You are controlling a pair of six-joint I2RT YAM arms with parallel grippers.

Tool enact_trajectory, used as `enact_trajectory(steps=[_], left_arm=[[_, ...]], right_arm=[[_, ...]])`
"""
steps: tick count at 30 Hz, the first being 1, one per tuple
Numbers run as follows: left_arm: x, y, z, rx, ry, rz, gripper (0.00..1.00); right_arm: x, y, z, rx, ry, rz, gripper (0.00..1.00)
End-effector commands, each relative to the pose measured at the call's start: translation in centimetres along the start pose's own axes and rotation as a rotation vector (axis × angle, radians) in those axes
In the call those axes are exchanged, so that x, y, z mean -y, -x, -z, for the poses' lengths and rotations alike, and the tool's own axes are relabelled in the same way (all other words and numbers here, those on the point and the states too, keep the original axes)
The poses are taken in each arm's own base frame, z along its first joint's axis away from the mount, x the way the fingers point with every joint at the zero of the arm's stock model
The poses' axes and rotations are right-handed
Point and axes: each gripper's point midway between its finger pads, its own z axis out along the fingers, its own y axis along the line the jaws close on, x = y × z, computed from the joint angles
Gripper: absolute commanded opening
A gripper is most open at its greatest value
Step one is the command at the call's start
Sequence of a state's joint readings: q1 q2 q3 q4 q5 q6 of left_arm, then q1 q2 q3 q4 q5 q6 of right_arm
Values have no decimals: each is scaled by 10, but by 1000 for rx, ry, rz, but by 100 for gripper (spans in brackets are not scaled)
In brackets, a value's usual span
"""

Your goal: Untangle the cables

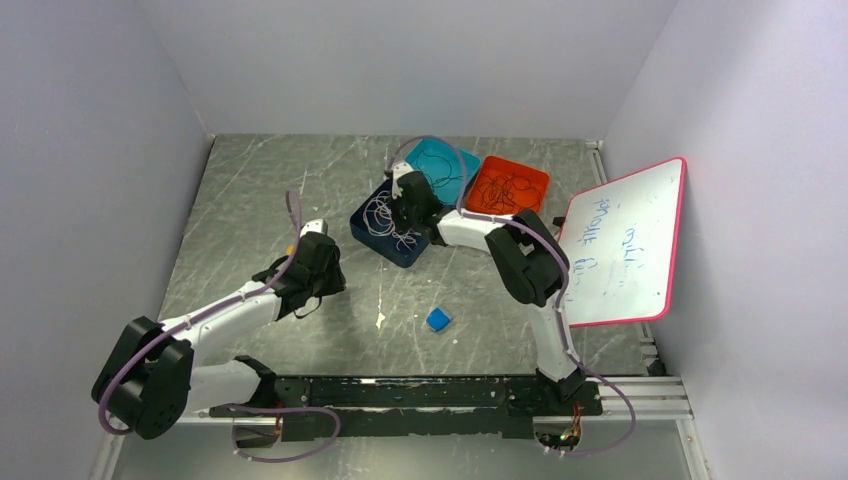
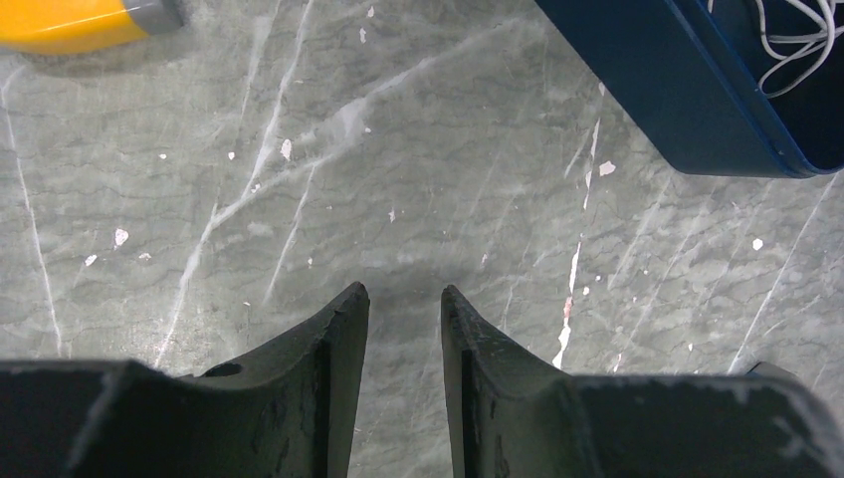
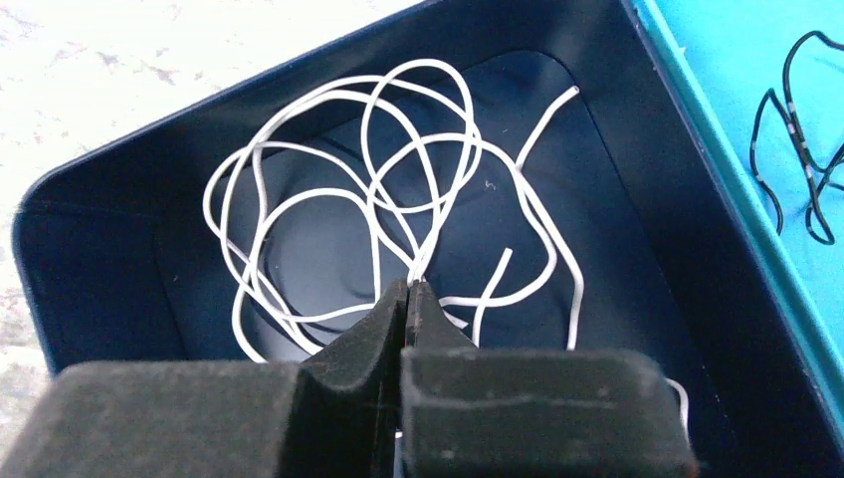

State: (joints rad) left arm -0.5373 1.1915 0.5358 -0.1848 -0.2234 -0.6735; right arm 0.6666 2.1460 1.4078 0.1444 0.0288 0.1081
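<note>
Down inside the navy tray [image 3: 119,229]: right end effector [image 3: 408,289], fingers pressed tight together, tips closed at a strand of the white cable [image 3: 418,207], seemingly nipped between them, though too thin to confirm. Rest of the white cable heaped in loose overlapping loops on the tray floor, two free ends lying toward the right wall.

Just beside the navy tray, touching it along one edge: teal tray [image 3: 717,60], with a wiry black cable [image 3: 796,149] lying in it. Next to that in the overhead view, an orange tray [image 1: 540,178] holding a tangle of dark cables [image 1: 505,190].

Well apart from all three trays, hanging over bare grey marbled desk [image 2: 299,149]: left end effector [image 2: 403,294], fingers partly apart, nothing between them. Corner of the navy tray at upper right of that wrist view; a yellow object [image 2: 70,22] at upper left.

Also on the desk: a small blue block [image 1: 438,319] near the middle, and a pink-framed whiteboard [image 1: 625,245] tilted at the right side.
</note>
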Motion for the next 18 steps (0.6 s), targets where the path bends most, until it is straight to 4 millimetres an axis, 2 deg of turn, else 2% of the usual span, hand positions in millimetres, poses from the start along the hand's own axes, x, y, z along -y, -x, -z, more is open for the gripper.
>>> enact_trajectory(steps=[1,7,11,18], left_arm=[[7,14,4,32,-19,4,39],[8,15,5,35,-25,3,39],[8,18,6,44,-19,6,40],[4,31,14,105,-1,27,44]], right_arm=[[4,1,-6,3,1,5,0],[9,-5,-6,-11,-28,11,0],[12,8,1,9,-42,20,0],[15,39,21,59,-45,27,26]])
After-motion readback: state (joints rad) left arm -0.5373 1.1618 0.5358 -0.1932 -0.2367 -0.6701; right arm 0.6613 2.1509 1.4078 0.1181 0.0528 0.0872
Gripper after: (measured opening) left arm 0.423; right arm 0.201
